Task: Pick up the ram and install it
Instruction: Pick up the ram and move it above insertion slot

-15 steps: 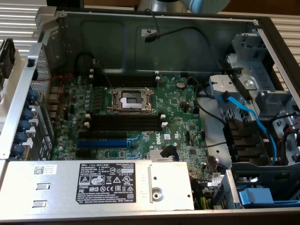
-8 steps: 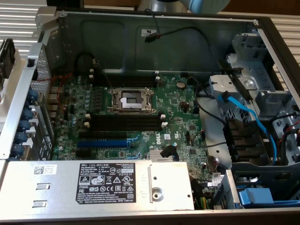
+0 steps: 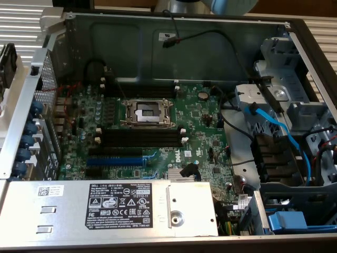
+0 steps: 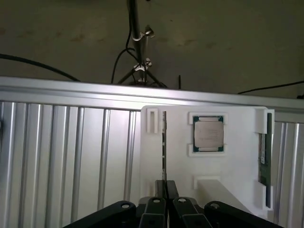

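One memory stick stands in the white holder point(image 4: 237, 171) in the wrist view, and the gripper point(image 4: 165, 190) has the one that matters. The ram point(image 4: 164, 142) is seen edge-on as a thin dark line running straight out from between the fingers point(image 4: 158, 187). They are drawn together and clamped on its near end. Its far end lies beside a small white clip point(image 4: 152, 120) of the holder, but the stick is out of its cradle, lifted clear.

A processor chip point(image 4: 208, 133) sits in its own pocket just to one side of the fingers. The second stick point(image 4: 264, 152) stands well beyond that, at the holder's edge.

As I judge it, the step in hand is carrying the ram from the holder to the motherboard. Doing it well means holding the board steady, with no twist that would turn the thin edge in the fingers. The grip should stay square and centred on the edge, so the stick hangs straight from the fingers.

In the exterior view the black memory slots point(image 3: 139, 138) on the motherboard point(image 3: 200, 126) lie empty beside the CPU socket point(image 3: 147, 112).
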### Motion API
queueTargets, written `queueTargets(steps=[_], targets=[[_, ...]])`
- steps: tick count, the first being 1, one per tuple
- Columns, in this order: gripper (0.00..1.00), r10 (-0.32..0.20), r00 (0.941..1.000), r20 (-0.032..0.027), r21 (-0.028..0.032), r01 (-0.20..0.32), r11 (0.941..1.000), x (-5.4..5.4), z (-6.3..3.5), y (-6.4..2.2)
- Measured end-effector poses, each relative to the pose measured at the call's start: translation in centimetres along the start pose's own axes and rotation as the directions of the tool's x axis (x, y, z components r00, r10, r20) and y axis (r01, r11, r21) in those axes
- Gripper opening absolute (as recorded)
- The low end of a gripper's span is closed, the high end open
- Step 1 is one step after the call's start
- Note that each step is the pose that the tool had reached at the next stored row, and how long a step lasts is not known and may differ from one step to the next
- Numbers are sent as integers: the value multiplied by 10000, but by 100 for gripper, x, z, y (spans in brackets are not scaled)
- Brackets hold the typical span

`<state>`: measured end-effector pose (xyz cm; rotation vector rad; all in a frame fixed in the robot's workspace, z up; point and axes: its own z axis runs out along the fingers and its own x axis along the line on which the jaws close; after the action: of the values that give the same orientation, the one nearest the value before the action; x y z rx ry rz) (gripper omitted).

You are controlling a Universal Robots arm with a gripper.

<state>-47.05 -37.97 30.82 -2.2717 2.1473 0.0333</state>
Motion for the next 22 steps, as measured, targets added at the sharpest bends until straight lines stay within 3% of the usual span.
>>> queueTargets(steps=[9,14,16,17,20,22], targets=[[12,11,10000,5,-78,-11,10000,-32,-322,0],[12,15,10000,10,-174,-15,9998,-38,-481,-1],[12,16,10000,13,-237,-16,9997,-39,-536,-8],[12,17,10000,19,-265,-17,9996,-39,-551,-11],[12,17,10000,82,-270,-15,9996,-33,-553,-12],[12,18,10000,82,-270,-16,9996,-34,-553,-12]])
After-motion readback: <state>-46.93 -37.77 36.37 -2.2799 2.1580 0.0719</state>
